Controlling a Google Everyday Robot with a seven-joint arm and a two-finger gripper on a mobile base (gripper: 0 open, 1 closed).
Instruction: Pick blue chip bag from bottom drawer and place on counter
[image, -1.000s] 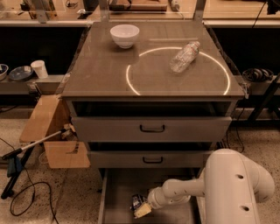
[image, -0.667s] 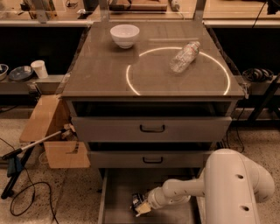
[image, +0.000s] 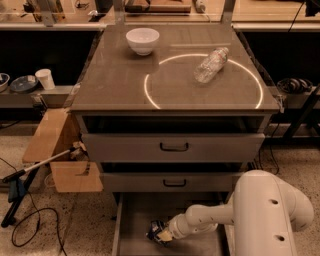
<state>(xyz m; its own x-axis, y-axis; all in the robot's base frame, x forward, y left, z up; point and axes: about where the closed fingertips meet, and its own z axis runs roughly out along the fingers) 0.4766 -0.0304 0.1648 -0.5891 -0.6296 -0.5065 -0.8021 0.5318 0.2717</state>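
Counter: grey-brown top (image: 115, 85), flat and glossy, with a thin glowing white circle (image: 145, 90) of light reflected across its right half.
On the counter: 1 white bowl (image: 142, 40) at 11 o'clock, outside the ring; 1 clear plastic bottle (image: 211, 65) on its side, lying across the ring at 1 o'clock.
Drawers: 3 grey ones. The upper 2 carry black handles (image: 174, 147); the bottom drawer (image: 132, 215) is pulled out towards us at 6 o'clock.
Blue chip bag: there it is, down in the bottom drawer (image: 154, 230), crumpled on the grey floor near the front.
Gripper: right on the bag (image: 164, 235), coming in from 3 o'clock on the white arm (image: 270, 215).
Claw state: only a little open and closing; I can't tell whether it has hold of the bag.
Room: speckled floor (image: 50, 225), a cardboard box (image: 50, 145) at 9 o'clock beside the cabinet, a white cup (image: 45, 78) on a low shelf behind.
Writing: white marks on the bag, unreadable.
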